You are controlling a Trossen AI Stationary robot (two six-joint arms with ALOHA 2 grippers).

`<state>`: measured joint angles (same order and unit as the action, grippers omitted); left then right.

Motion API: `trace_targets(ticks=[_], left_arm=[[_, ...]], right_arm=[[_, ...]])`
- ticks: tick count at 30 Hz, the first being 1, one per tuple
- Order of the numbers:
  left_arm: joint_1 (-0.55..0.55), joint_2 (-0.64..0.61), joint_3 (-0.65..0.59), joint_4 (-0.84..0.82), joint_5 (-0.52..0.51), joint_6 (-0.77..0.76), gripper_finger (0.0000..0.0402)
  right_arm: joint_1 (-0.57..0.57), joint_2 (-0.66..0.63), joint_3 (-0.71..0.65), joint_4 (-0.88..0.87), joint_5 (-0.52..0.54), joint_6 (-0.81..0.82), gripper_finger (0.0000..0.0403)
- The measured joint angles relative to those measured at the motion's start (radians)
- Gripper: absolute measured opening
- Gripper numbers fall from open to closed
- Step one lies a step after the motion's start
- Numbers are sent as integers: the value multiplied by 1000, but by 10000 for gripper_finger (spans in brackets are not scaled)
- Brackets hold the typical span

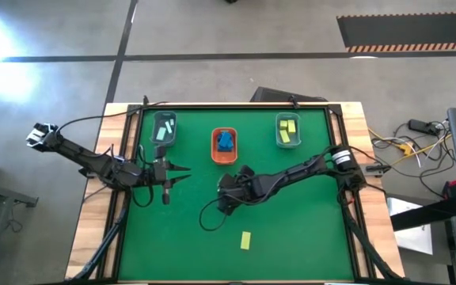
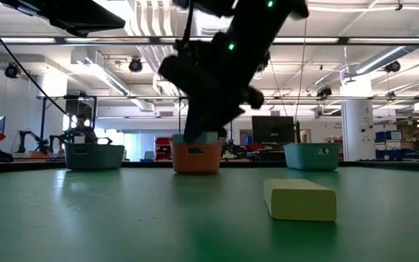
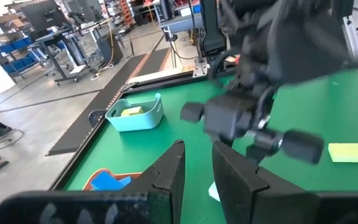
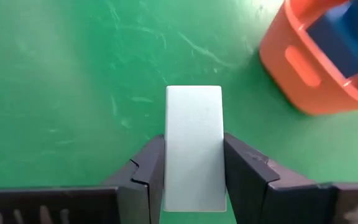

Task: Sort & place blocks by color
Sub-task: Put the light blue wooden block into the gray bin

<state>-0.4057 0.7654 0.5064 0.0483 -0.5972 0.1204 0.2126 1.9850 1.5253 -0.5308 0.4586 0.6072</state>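
— Two arms are seen over a green table [image 1: 291,237]. What is held by the right gripper [image 4: 193,168]?

— A pale mint-green block [image 4: 193,146] is clamped between its fingers, one dark finger pressed to each long side. Just beside that gripper, an orange tray [image 4: 328,59] holding blue blocks [image 1: 226,141] is found.

— Where are the other blocks placed?

— One loose yellow block [image 1: 246,240] is laid flat on the mat, near the right gripper but apart from it, on the side away from the trays. Beyond the gripper, a teal tray [image 1: 163,129] with mint blocks and another teal tray [image 1: 289,131] with yellow blocks are set either side of the orange one.

— And the left gripper [image 3: 197,163]?

— It is held above the mat beside the right gripper, near the mint tray. Its fingers are set slightly apart, with nothing gripped between them.
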Motion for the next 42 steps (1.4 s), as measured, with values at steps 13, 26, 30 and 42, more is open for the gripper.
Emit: trace_targets(ticks=[13,26,30,42], left_arm=[[0,0,0,71,-10,1,65],[0,28,-8,211,-8,-10,67],[0,77,-9,324,31,1,76],[16,293,-7,569,151,104,228]], right_arm=[[89,-244,-160,12,172,-90,117],[101,-433,-677,1064,110,-474,117],[102,-405,-753,1391,35,-599,117],[101,-366,-760,1492,31,-681,117]])
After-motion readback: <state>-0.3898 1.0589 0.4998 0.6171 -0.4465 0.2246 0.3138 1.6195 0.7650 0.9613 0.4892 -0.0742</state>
